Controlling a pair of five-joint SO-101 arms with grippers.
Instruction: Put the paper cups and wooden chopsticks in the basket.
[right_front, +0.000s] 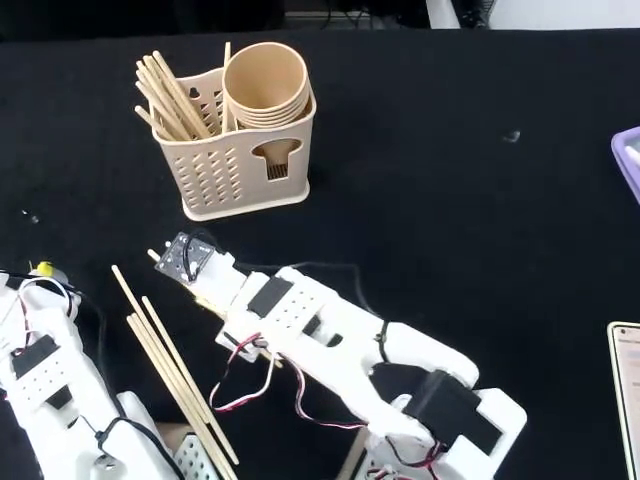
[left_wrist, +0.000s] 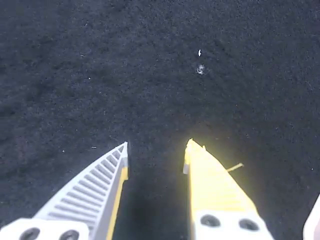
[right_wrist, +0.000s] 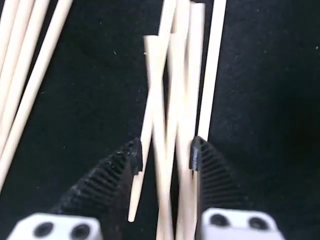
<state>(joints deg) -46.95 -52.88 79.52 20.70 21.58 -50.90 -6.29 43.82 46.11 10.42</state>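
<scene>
1. Chopstick bundle (right_wrist: 175, 100) is lying lengthwise inside the right claw (right_wrist: 165, 152), which is opening around it, with the sticks running on past the fingertips.
2. Basket (right_front: 235, 170) is sitting upper left in the high view, just above that arm's tip.
3. Left claw (left_wrist: 156, 150) is hanging released over bare cloth (left_wrist: 150, 60).

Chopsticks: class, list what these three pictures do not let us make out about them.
Right wrist view: the chopstick bundle is blurred and crossed; its count is unclear.
High view: the right arm covers most of that bundle.
High view: the chopsticks in the basket overlap, and its wall hides their lower ends.
</scene>
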